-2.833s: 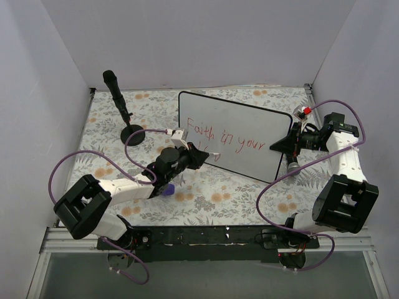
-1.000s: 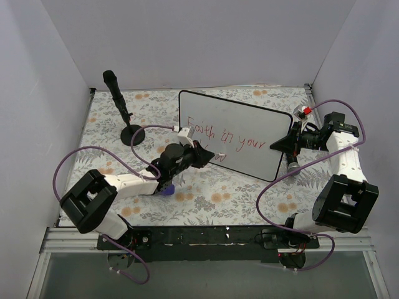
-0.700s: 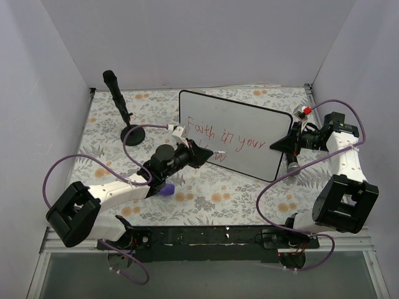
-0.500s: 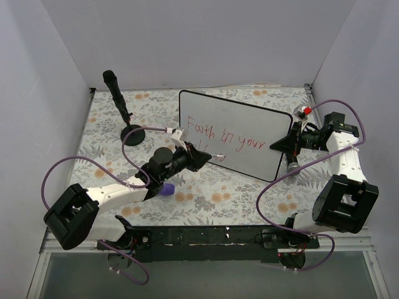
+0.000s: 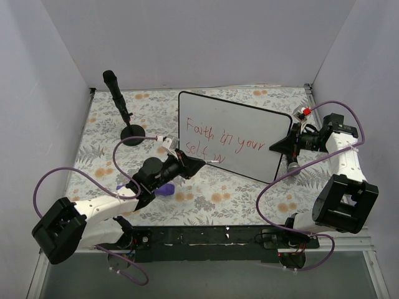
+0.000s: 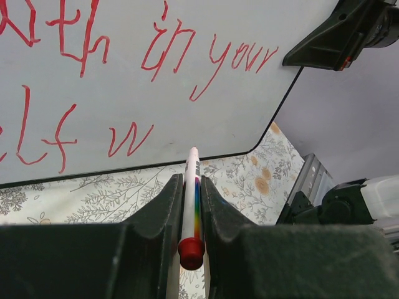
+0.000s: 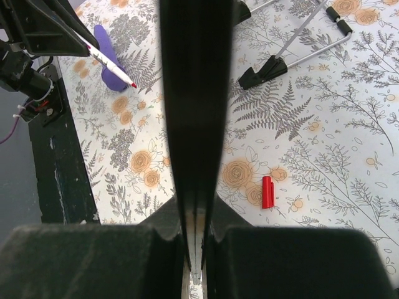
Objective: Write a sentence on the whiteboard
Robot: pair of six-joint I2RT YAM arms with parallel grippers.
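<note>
Left hand (image 6: 190,184) tight on marker (image 6: 193,208), tip near whiteboard (image 6: 299,25) lower edge.

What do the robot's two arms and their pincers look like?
Both are built alike. The left arm and the right arm have white tubular links joined by chunky black joint housings, and a thin purple cable loops loosely along each. The left pincer and the right pincer each have two matte black wedge-shaped fingers that taper to the tips. Small pale markings show on the black wrist housings.

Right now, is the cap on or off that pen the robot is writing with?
Off. The marker shows a bare red tip, and a small red cap lies loose on the flowered tablecloth.
</note>
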